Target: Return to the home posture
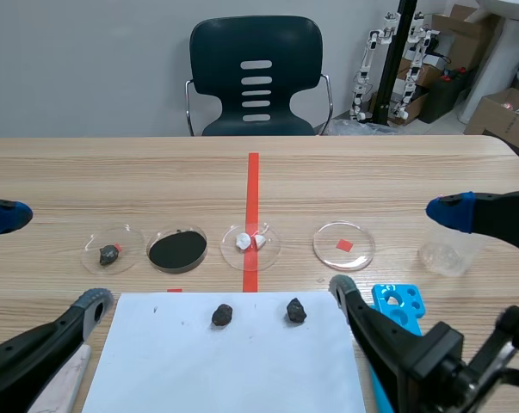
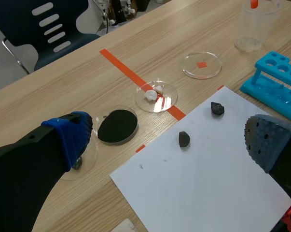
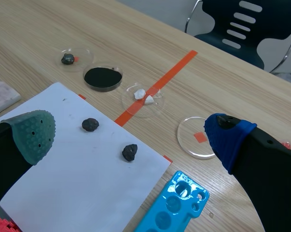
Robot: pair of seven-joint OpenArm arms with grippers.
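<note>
Nothing here needs grasping: your left gripper [image 1: 48, 258], at the lower left of the frame, and your right gripper [image 1: 397, 249], at the lower right, both gape wide with nothing between the pads, so I judge the stiff, unburdened arms are all you bring home. Around them lie light, easily scattered things: the white sheet [image 1: 242, 370] with two dark stones [image 1: 222, 315] [image 1: 295, 311], the blue rack [image 1: 397, 301] by the right gripper, then thin clear dishes [image 1: 332, 237] and a plastic cup [image 1: 448, 254] at mid-right. Lift clear rather than sweeping low. Beyond them, the wooden table [image 1: 113, 172] runs smooth to a dark chair [image 1: 256, 77] at top centre, with boxes [image 1: 500, 112] at the upper right.
</note>
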